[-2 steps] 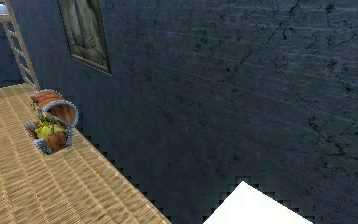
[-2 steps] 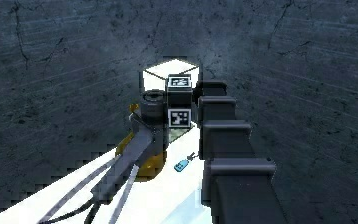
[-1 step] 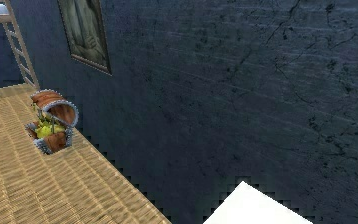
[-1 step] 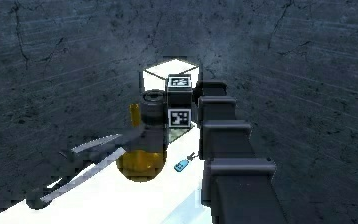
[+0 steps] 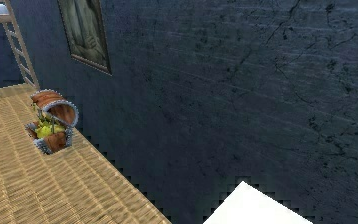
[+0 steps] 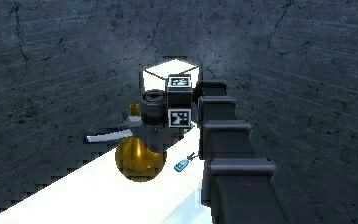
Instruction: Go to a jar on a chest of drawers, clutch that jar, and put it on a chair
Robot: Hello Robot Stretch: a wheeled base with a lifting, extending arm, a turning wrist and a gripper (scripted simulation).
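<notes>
Ahead, in the forward view, a dark blue wall (image 5: 237, 90) is seen running from the far left to the near right. A framed picture (image 5: 83, 30) is hung on it at the far left, and a pale ladder (image 5: 22, 50) is stood farther left still. A straw-coloured floor (image 5: 47, 185) is spread along the left, and on it, close to the wall's foot, an open wooden chest (image 5: 55, 122) is set, with small yellow and green things heaped inside. At the near right a corner of a white top (image 5: 257, 205) is cut off by the bottom edge. In the arm side view, the arm (image 6: 237, 165) is stretched from the near edge out over a white top, with dark wall behind. Two white markers (image 6: 179, 88) are carried at its far end, and left of them the gripper (image 6: 99, 136) is found, its thin fingers (image 6: 112, 132) pointed left. A round amber jar (image 6: 137, 160) is stood on the top right at the gripper, its upper part hidden by the gripper's dark body; touching or apart cannot be told. Whether anything is held by the gripper cannot be told either. A small blue thing (image 6: 184, 162) is laid on the top between jar and arm.
</notes>
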